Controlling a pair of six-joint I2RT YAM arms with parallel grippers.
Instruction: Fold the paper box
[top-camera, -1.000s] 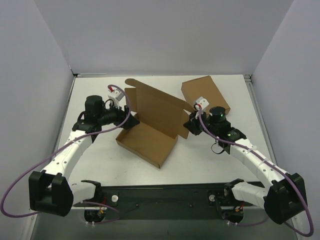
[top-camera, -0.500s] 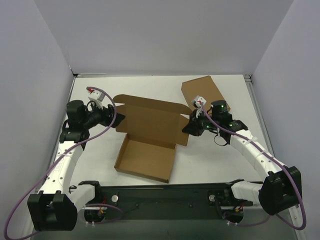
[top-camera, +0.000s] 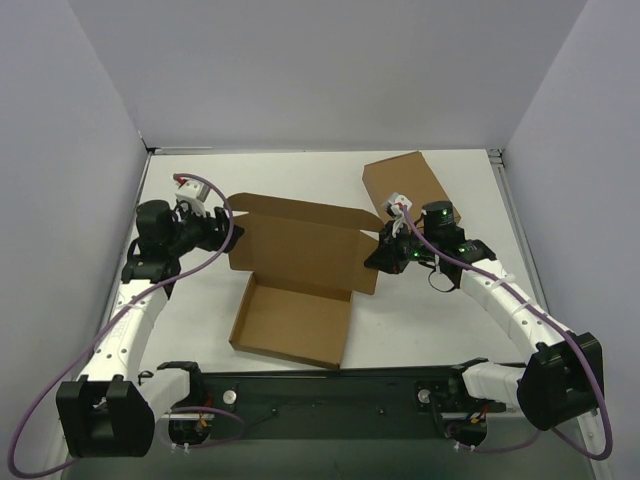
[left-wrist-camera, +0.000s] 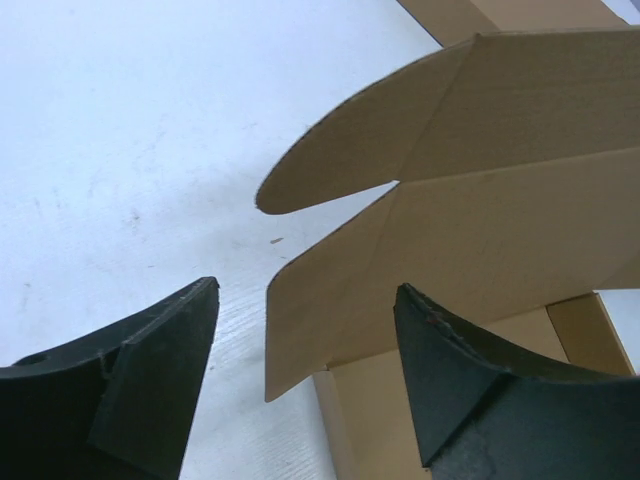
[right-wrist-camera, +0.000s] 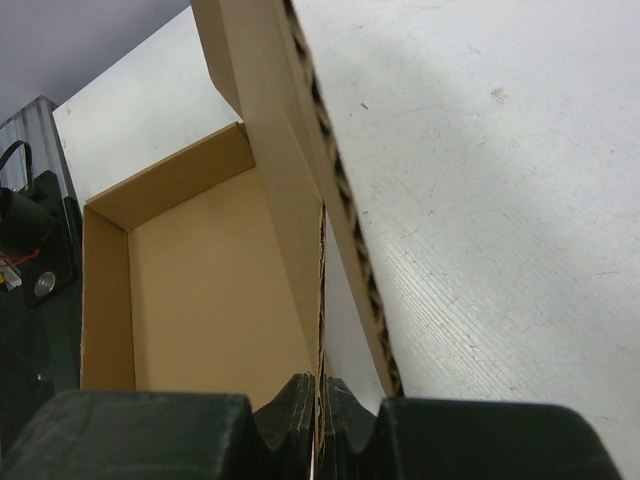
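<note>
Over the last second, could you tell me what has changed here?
The paper box swung from diagonal to square with the near edge. The left gripper moved out left and is open by the box's left flap. The right gripper stays shut on its lid; the far carton stayed.

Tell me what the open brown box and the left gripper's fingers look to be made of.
The paper box: corrugated cardboard, matte brown kraft; the right wrist view shows fluting along its cut edge. The left gripper's fingers: probably moulded plastic, matte black, though coated metal cannot be ruled out.
</note>
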